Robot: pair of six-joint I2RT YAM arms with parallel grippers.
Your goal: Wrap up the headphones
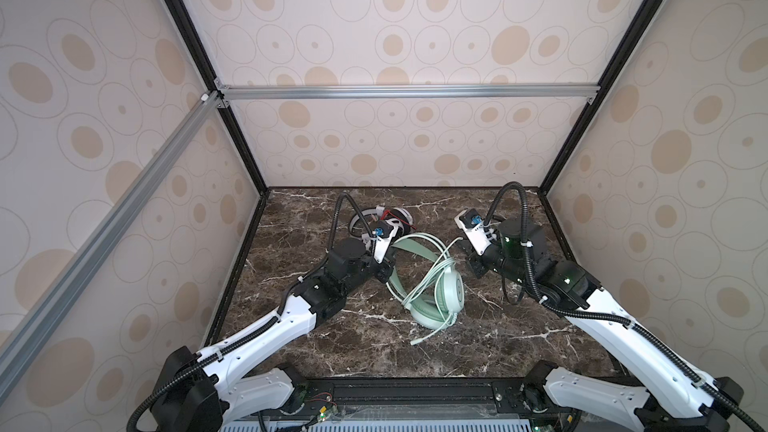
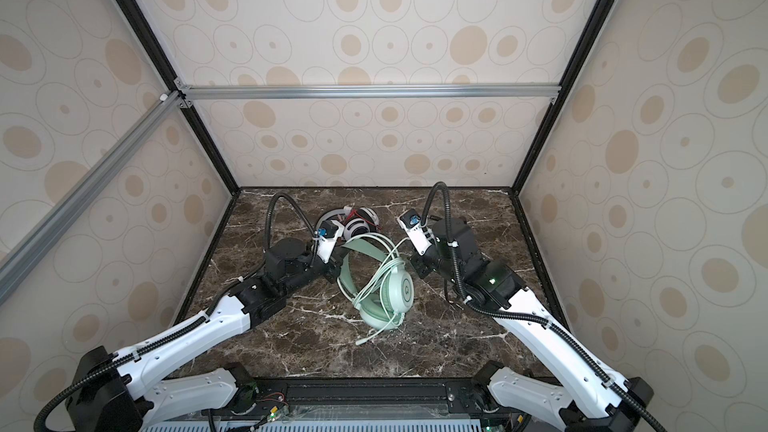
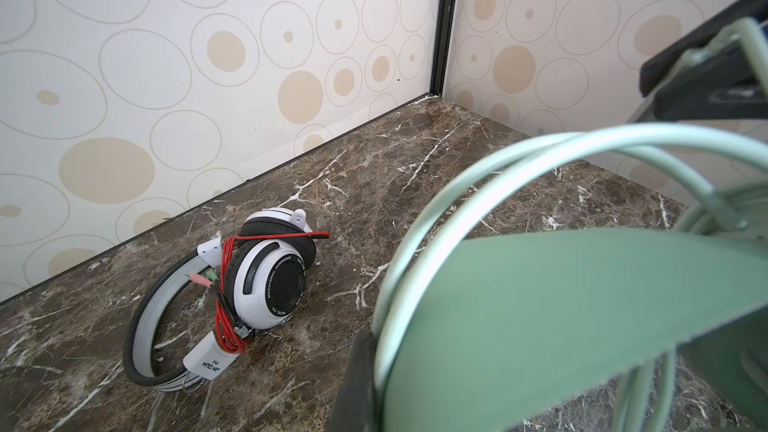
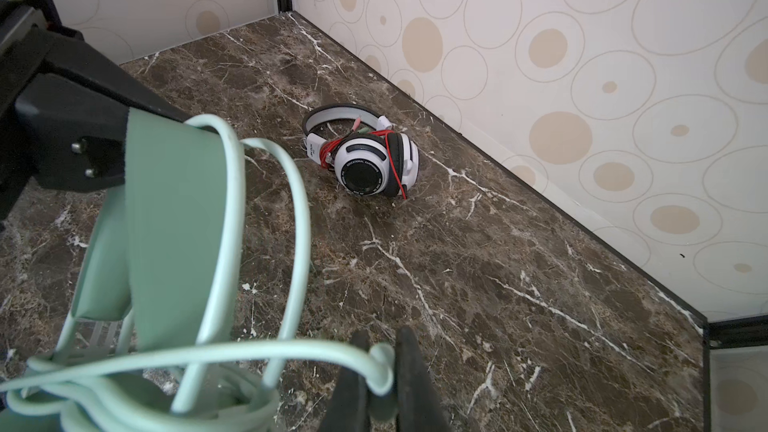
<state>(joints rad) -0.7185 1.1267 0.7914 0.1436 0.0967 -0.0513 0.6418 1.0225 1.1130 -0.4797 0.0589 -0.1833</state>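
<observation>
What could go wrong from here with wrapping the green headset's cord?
1. The right gripper has only a thin loop of the pale cord between its fingers; a pull could slip it free.
2. The left gripper clamps just the headband, so tugging may twist the green headset loose.
3. The plug end trails on the table; the loops might unravel.

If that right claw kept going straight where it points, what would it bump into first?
Probably the marble table: the right gripper, shut on the pale cord, points downward over bare tabletop. If it cleared that, the white headset lies roughly in line.
</observation>
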